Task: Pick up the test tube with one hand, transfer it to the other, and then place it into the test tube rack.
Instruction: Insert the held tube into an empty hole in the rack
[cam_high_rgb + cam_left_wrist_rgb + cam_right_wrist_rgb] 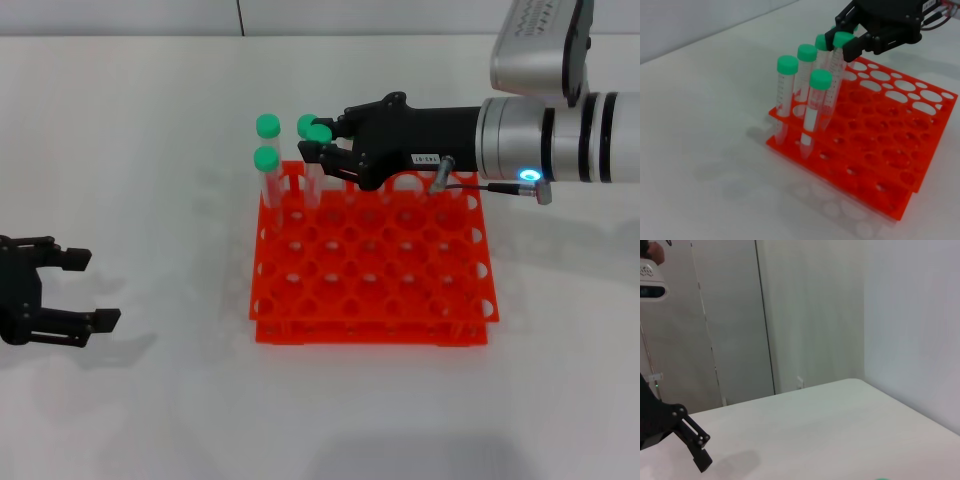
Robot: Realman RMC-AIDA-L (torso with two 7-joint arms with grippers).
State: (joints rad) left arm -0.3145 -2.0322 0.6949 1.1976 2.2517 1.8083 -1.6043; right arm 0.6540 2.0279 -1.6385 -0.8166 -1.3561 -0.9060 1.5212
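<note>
The orange-red test tube rack (370,300) stands mid-table and also shows in the left wrist view (900,165). My right gripper (322,150), black with a white label, reaches over the rack's back left corner. It is shut on the green cap of a test tube (836,75) that leans slightly with its lower end down in a rack hole. The cap also shows in the head view (320,132). My left gripper (92,290) is open and empty, low over the table far to the left of the rack.
Several other green-capped tubes (266,160) stand in the rack's back left holes, close beside the held tube (787,90). The rest of the rack's holes are empty. The right wrist view shows mostly a black finger (692,442), table and walls.
</note>
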